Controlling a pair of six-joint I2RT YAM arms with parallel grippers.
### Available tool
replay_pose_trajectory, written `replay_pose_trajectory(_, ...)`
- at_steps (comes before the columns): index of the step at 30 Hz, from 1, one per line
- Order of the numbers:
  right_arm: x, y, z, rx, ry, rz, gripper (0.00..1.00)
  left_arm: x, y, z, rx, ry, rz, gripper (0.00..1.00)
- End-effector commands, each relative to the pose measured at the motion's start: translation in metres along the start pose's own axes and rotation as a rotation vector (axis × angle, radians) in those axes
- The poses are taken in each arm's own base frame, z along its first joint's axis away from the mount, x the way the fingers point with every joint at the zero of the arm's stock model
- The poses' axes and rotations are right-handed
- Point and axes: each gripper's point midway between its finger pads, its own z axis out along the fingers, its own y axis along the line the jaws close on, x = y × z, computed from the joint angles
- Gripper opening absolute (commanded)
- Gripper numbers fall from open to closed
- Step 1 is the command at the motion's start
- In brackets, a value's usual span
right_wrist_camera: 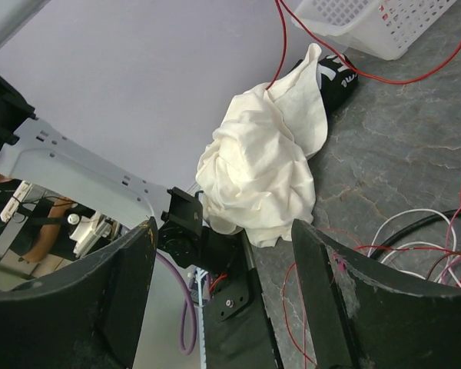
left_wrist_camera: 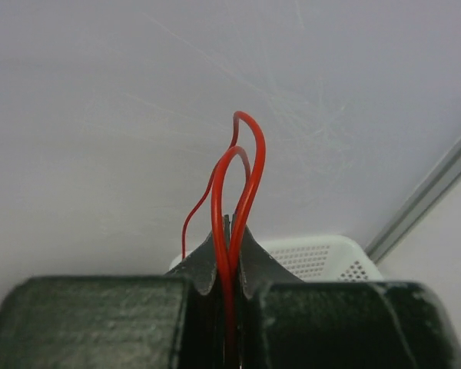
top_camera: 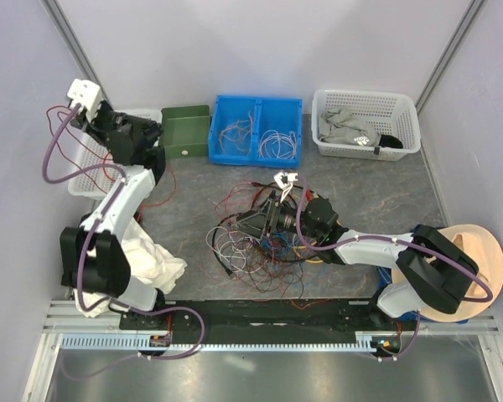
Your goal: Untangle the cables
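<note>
The cables (top_camera: 260, 236) lie in a tangled heap of red, white and black wires on the grey table. My right gripper (top_camera: 250, 224) is held well above the heap. In the right wrist view this gripper (right_wrist_camera: 223, 231) stands open with nothing between its fingers, and red and white cables (right_wrist_camera: 415, 250) lie to its right. My left gripper (top_camera: 82, 105) is raised at the far left, above a white basket (top_camera: 80, 180). It is shut (left_wrist_camera: 232, 223) on a red cable (left_wrist_camera: 250, 165), which loops up above the fingertips.
A blue bin (top_camera: 256, 161) holding sorted cables and a green box (top_camera: 184, 130) stand at the back. A white basket (top_camera: 407, 151) with grey cloth is at the back right. A crumpled white cloth (right_wrist_camera: 261, 177) lies by the left arm's base. A beige disc (top_camera: 486, 251) sits at the right.
</note>
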Motion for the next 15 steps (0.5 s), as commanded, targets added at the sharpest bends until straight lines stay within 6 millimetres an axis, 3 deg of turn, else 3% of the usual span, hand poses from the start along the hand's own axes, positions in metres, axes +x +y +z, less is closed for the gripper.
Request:
replay_pose_trajectory(1, -0.013, 0.028, -0.001, -0.094, -0.041, -0.059, 0.78, -0.064, 0.015, -0.009, 0.063, -0.036, -0.427, 0.02)
replay_pose_trajectory(3, -0.012, 0.030, -0.001, -0.102, -0.039, -0.058, 0.78, -0.073, 0.004, -0.014, 0.144, -0.004, -0.418, 0.02)
replay_pose_trajectory(4, -0.011, 0.033, -0.001, -0.106, -0.037, -0.058, 0.78, -0.088, 0.001, -0.017, 0.184, 0.009, -0.463, 0.02)
replay_pose_trajectory(5, -0.012, 0.034, -0.001, -0.110, -0.039, -0.060, 0.78, -0.097, -0.008, -0.020, 0.222, 0.041, -0.620, 0.02)
replay_pose_trajectory(6, -0.012, 0.037, -0.001, -0.115, -0.041, -0.062, 0.78, -0.088, -0.013, -0.024, 0.271, 0.082, -0.514, 0.02)
replay_pose_trajectory(7, -0.012, 0.038, -0.001, -0.117, -0.040, -0.062, 0.78, -0.107, -0.014, -0.023, 0.278, 0.082, -0.570, 0.02)
replay_pose_trajectory(9, -0.015, 0.043, -0.002, -0.127, -0.044, -0.070, 0.78, -0.115, -0.024, -0.027, 0.303, 0.078, -0.555, 0.02)
replay_pose_trajectory(14, -0.019, 0.050, -0.006, -0.127, -0.045, -0.095, 0.78, -0.160, -0.048, -0.037, 0.409, 0.032, -0.594, 0.02)
replay_pose_trajectory(15, -0.018, 0.047, -0.006, -0.115, -0.040, -0.102, 0.78, -0.185, -0.049, -0.038, 0.434, 0.009, -0.636, 0.02)
